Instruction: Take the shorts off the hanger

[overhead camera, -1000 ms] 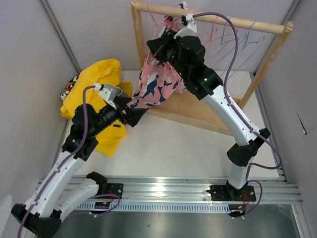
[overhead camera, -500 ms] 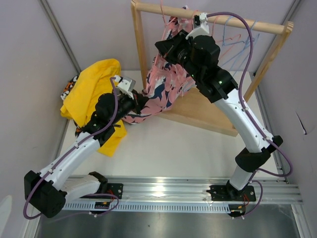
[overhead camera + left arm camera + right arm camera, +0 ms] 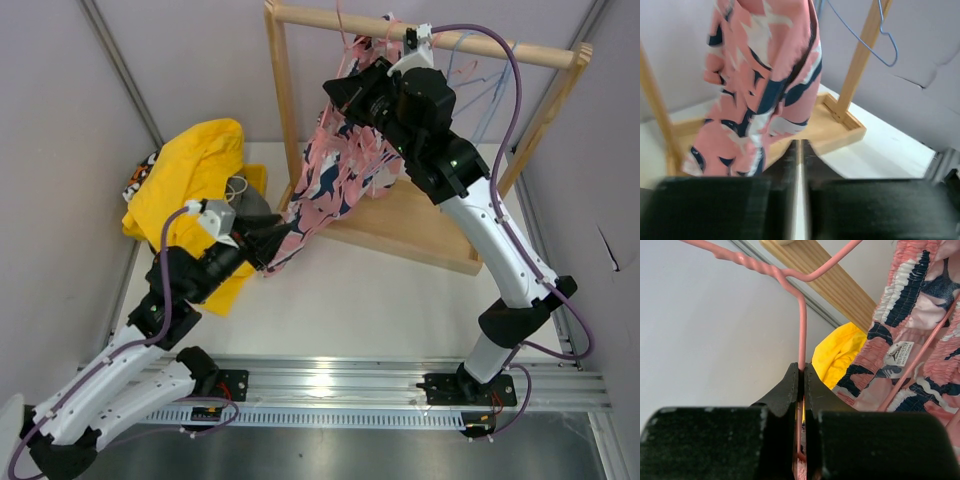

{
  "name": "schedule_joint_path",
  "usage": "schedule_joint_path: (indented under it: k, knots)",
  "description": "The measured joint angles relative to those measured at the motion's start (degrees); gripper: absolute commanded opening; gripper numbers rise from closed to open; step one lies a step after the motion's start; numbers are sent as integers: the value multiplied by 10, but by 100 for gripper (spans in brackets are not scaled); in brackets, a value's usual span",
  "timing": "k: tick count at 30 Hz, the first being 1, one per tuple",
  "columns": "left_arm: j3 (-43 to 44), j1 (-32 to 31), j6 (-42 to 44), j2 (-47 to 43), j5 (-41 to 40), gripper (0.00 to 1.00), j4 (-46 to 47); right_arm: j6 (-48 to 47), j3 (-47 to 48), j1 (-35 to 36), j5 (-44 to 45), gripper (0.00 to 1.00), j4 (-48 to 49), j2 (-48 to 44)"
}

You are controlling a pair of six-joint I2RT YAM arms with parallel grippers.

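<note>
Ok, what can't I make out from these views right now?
- Left gripper: grip on the pink shorts unclear; left wrist view blurred, top view too small.
- Camouflage shorts: mostly buried under yellow shorts, top view.
- Pink hanger hook: cut off at right wrist view's top edge, above the right gripper.

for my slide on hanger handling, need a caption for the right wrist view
Right hand pinched shut on the pink wire hanger, with shark-print pink shorts hanging beside it and yellow shorts beyond.

The only readable print stands on a small white label (image 3: 900, 353) sewn inside the pink shorts (image 3: 940, 365). It seems to say "100% polyester"; its remaining lines are too small.
</note>
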Motion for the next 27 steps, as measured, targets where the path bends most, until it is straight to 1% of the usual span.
schedule_joint_path:
  k: [1, 2, 3, 6, 8, 15, 17, 19, 20, 21, 22, 25, 27]
  knots:
    - [0, -1, 3, -13, -7, 72, -6, 1, 0, -1, -1, 0, 0, 0]
    - [0, -1, 9, -29, -16, 81, -12, 3, 0, -2, -3, 0, 0, -1]
    - [0, -1, 11, -37, -22, 87, -15, 3, 0, -2, -3, 0, 0, -1]
    - [2, -1, 24, -44, -45, 88, -23, 8, 0, -3, -7, 0, 0, -1]
    - [8, -1, 34, -25, -55, 87, -27, 10, 0, -3, -9, 0, 0, -1]
    - [34, 1, 88, 109, -75, 84, -2, 24, 0, -6, -20, 0, 0, -3]
    - [44, 7, 103, 152, -76, 74, 3, 28, -3, -6, -23, 0, 0, -6]
    - [64, 14, 111, 191, -75, 53, 4, 32, -9, -6, -26, 0, 0, -11]
    - [79, 18, 113, 213, -73, 26, 7, 33, -10, -7, -27, 0, 0, -13]
    - [92, 21, 111, 231, -70, 9, 12, 34, -11, -7, -29, 0, 0, -15]
    - [101, 23, 113, 243, -68, 1, 16, 34, -13, -7, -30, 0, 0, -17]
    - [102, 23, 106, 247, -61, 0, 27, 34, -17, -11, -36, 0, 0, -21]
    - [78, 17, 91, 225, -56, 0, 41, 37, -17, -16, -40, 0, 0, -21]
